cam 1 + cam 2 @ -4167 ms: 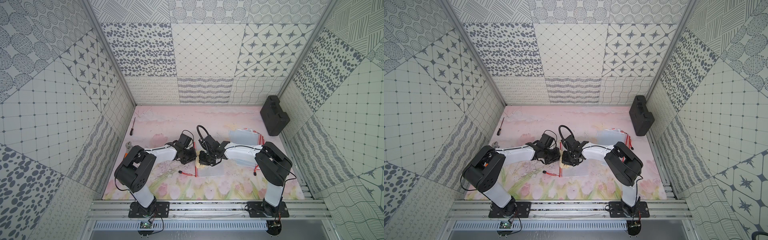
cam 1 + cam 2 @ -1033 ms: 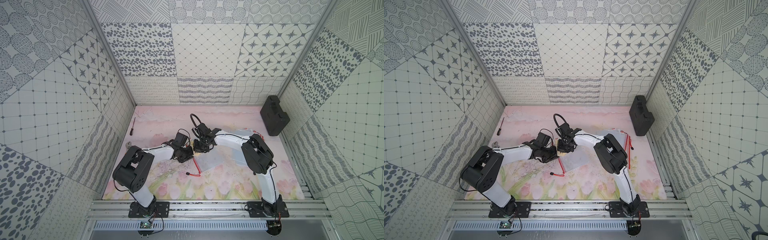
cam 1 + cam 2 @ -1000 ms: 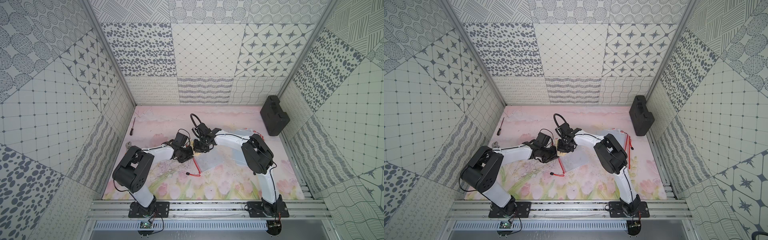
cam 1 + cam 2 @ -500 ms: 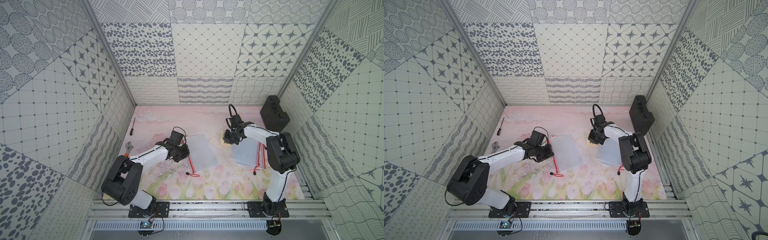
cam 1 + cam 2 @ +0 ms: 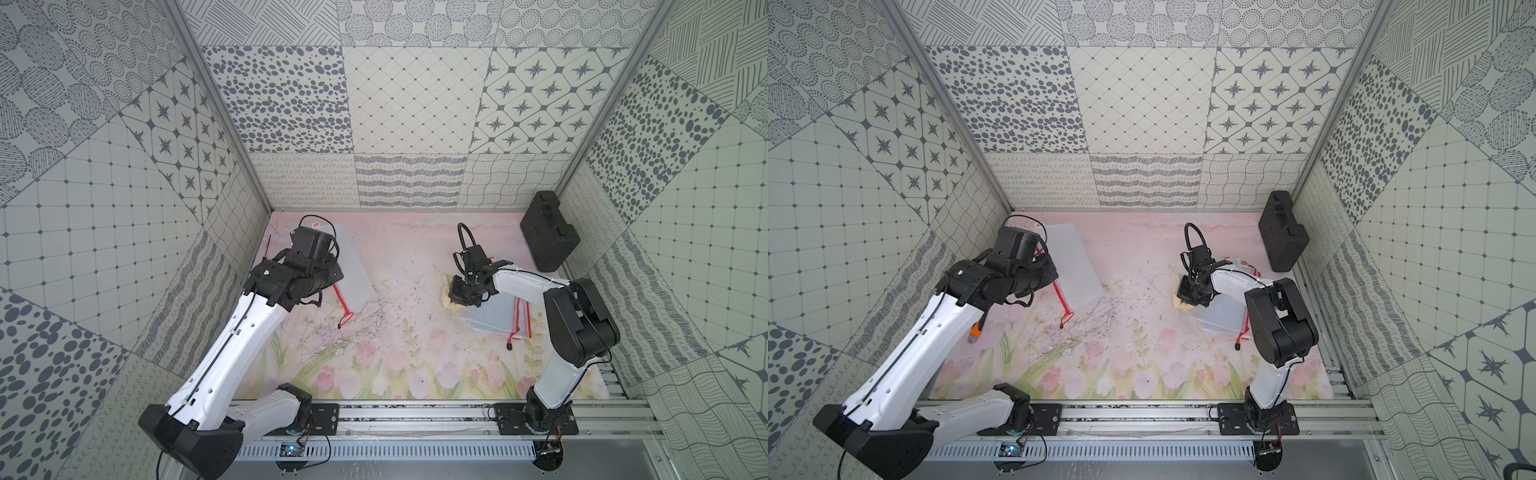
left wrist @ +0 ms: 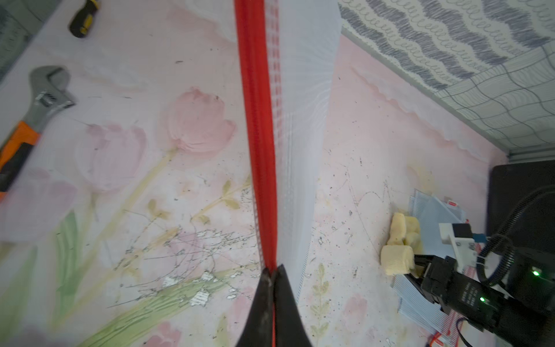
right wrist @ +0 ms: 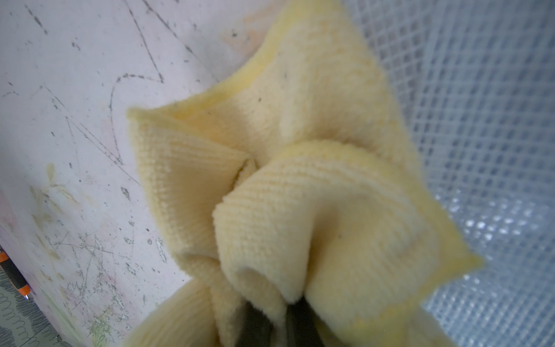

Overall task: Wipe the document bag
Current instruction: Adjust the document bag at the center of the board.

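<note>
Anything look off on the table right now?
Yes: the pink floral table mat is scratched and flecked with dark specks mid-table, its print torn near the green stems.

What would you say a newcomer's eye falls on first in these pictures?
Probably the left gripper, shut on the red zipper edge of a translucent document bag over at the far left. Next comes the crumpled yellow cloth clamped in the right gripper, at the edge of a stack of more bags on the right. A black case stands in the far right corner.
</note>
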`<state>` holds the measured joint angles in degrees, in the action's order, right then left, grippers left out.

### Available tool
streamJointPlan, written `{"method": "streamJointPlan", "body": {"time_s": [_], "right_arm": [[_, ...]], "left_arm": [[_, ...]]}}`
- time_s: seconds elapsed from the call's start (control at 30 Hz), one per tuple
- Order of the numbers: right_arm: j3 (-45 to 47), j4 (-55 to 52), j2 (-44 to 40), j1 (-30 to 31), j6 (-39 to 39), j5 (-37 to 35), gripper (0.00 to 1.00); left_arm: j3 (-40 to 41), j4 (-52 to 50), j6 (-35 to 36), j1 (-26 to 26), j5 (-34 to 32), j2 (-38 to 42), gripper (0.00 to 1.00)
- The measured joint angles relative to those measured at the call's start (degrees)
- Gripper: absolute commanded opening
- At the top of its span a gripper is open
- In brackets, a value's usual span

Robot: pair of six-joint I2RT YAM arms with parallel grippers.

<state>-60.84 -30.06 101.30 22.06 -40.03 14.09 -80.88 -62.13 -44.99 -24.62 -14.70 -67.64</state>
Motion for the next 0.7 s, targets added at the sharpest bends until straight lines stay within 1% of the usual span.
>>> {"method": "streamJointPlan", "body": {"time_s": [0.03,0.1,0.17,0.33,0.57,0.7], "right_arm": [[0.17,0.17,-0.11,0.0,0.0,0.02,0.0],[0.61,0.57,-0.44,0.0,0.0,0.07,0.0],[1.4,0.79,-0.98,0.0,0.0,0.26,0.0],[4.04,1.18,-3.13,0.0,0.0,0.87,0.0],[7.72,0.02,-7.26,0.07,0.04,1.07,0.0],[8.9,-1.25,-9.97,0.07,0.24,0.87,0.0]], "left_arm": [[-3.45,-4.04,-0.2,-0.42,-2.97,-1.95,0.0],[-8.15,-9.09,-0.5,-1.31,-7.48,-5.22,0.0],[-11.61,-13.33,-0.48,-2.19,-11.1,-8.46,0.0],[-16.59,-21.14,-0.31,-5.55,-16.55,-16.72,0.0],[-21.42,-25.92,0.98,-12.28,-18.67,-33.22,0.0],[-27.43,-27.61,1.79,-18.1,-18.88,-43.74,0.0]]}}
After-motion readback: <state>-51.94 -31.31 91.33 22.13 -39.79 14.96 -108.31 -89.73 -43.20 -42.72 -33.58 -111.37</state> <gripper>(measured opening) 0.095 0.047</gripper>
